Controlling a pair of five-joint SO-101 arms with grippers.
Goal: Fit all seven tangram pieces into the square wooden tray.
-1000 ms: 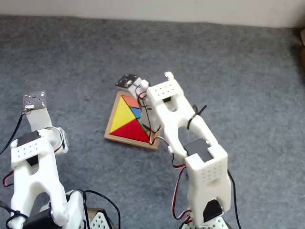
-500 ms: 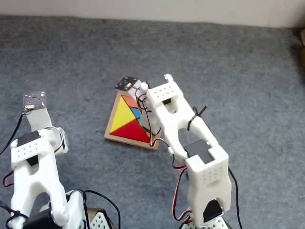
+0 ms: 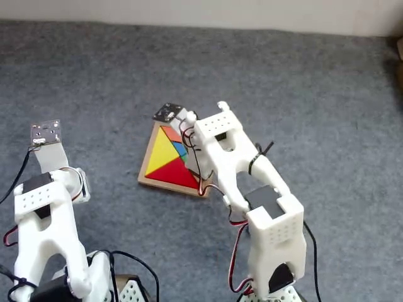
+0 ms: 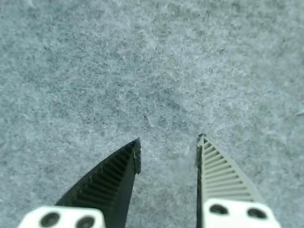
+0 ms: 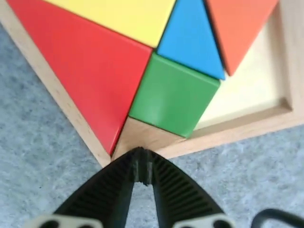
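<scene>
Eyes on the square wooden tray [image 5: 237,129], and five pieces lie flat inside it. The big red triangle [image 5: 90,71] runs along one rim, and the big yellow triangle [image 5: 118,14] meets it edge to edge. The green square [image 5: 173,95] sits tight against the red one, with the blue triangle [image 5: 190,42] touching its far side. That blue piece is wedged between the yellow and the orange triangle [image 5: 237,28]. Beside the orange and green pieces there is a pale bare patch of tray floor [image 5: 247,90]. A small bare wedge of wood also shows between the red triangle and the green square at the near corner.

My right claw [image 5: 141,166] hangs right at that corner. Its jaws are closed, black tips pressed against each other, just over the rim where it meets the carpet.

From the high view the tray [image 3: 170,185] sits turned at an angle near the middle of the table. Red [image 3: 171,171], yellow [image 3: 162,151] and orange [image 3: 171,133] show on its open side. My right arm [image 3: 220,145] stretches across the other side and covers it.

Over on the left, my left claw [image 4: 168,141] is about half open, one black finger and one pale one. It points down at the grey carpet [image 4: 142,57], and my left arm [image 3: 44,207] stands well apart from the tray.
</scene>
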